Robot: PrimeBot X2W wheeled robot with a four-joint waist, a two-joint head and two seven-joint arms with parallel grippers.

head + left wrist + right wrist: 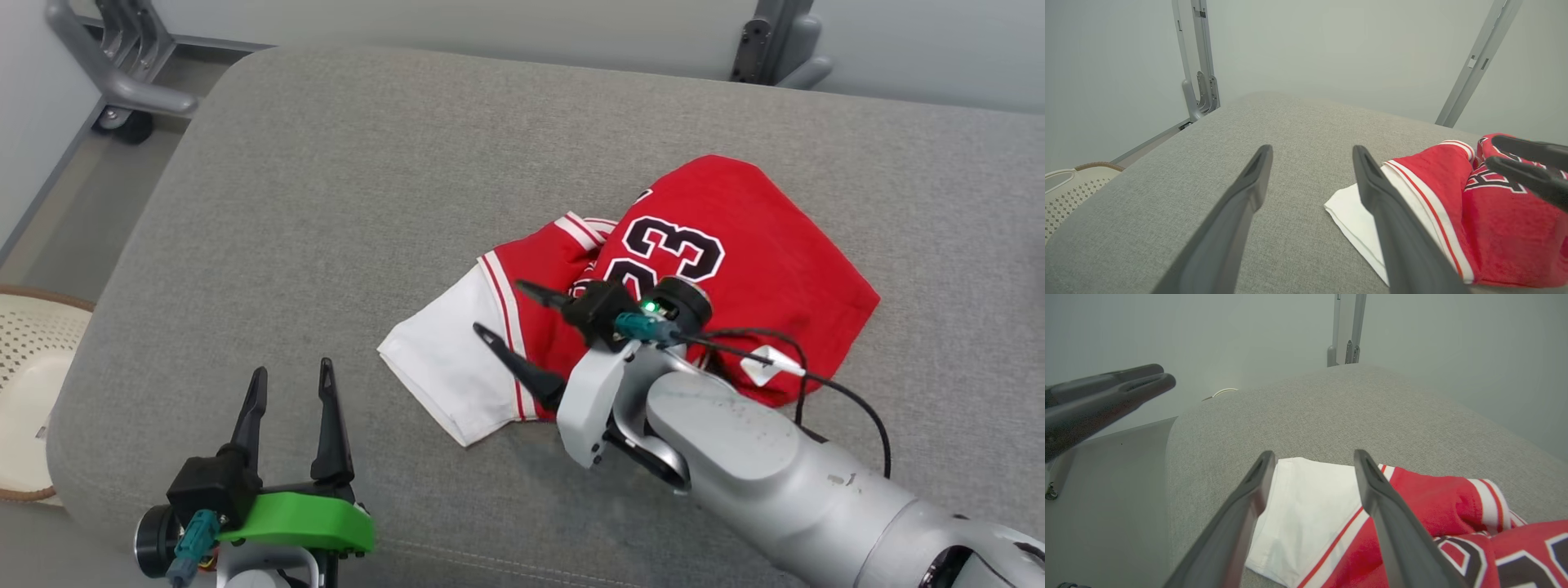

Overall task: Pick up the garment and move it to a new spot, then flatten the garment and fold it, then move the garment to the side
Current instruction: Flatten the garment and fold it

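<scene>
The red number 23 jersey (759,245) (1494,228) (1425,498) lay loosely bunched on the right half of the desk (343,163) (1290,130) (1363,408), which was padded and covered in grey cloth. Its printed back faced up, and a white panel edged with red and white stripes spread out toward my left. My right jaws were spread wide and pinched nothing. Their two dark fingers (510,363) (1241,514) pointed leftward, low over the striped seam and the white panel, and I could not tell whether they brushed the cloth. My pale right forearm (775,465) reached in over the jersey's near edge, with a black cable (849,392) looping from the wrist. My left jaws were spread too and empty, their fingers (249,408) (1237,220) pointing away from me over the near left part of the desk, well apart from the jersey, above a green mount (302,518). In the left wrist view the white corner sat just beside my right-hand finger. Past the left end of the desk stood a pale perforated basket (33,359) (1069,188) on the floor. Grey metal frame legs (122,73) stood behind the far edge.
</scene>
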